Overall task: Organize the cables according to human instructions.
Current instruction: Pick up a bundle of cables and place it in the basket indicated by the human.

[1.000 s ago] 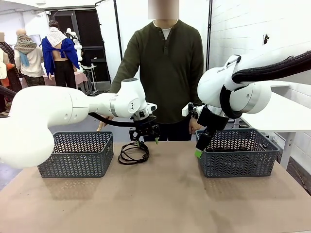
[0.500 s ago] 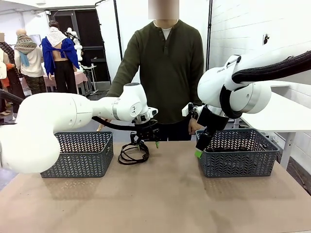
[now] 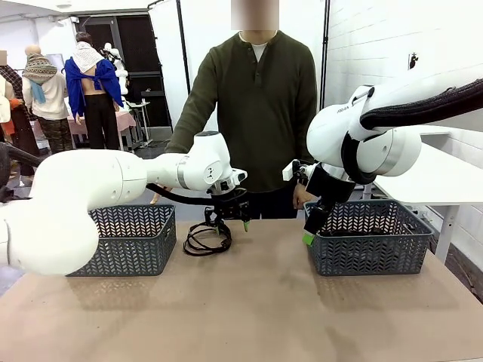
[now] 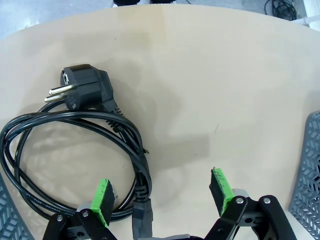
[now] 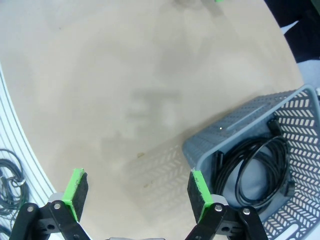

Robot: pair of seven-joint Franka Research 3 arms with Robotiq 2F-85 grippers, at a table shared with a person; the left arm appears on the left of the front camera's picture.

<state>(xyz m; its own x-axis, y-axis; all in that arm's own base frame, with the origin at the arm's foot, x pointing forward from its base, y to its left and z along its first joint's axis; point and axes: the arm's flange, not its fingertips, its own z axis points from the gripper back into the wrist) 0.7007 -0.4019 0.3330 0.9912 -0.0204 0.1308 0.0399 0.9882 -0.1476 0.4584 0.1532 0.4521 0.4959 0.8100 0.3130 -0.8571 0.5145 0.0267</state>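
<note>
A black cable (image 4: 75,150) lay coiled on the surface (image 3: 249,302), just right of the left basket (image 3: 124,237). The left fingers (image 4: 102,200) hung wide open over it, holding nothing. The right fingers (image 5: 200,190) were wide open and empty beside the right basket (image 3: 370,237), where another cable (image 5: 260,170) lay.

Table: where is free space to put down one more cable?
The table is bare between the two baskets and along its near edge. It is crowded by the left basket, where the cable lies under the open left gripper.
</note>
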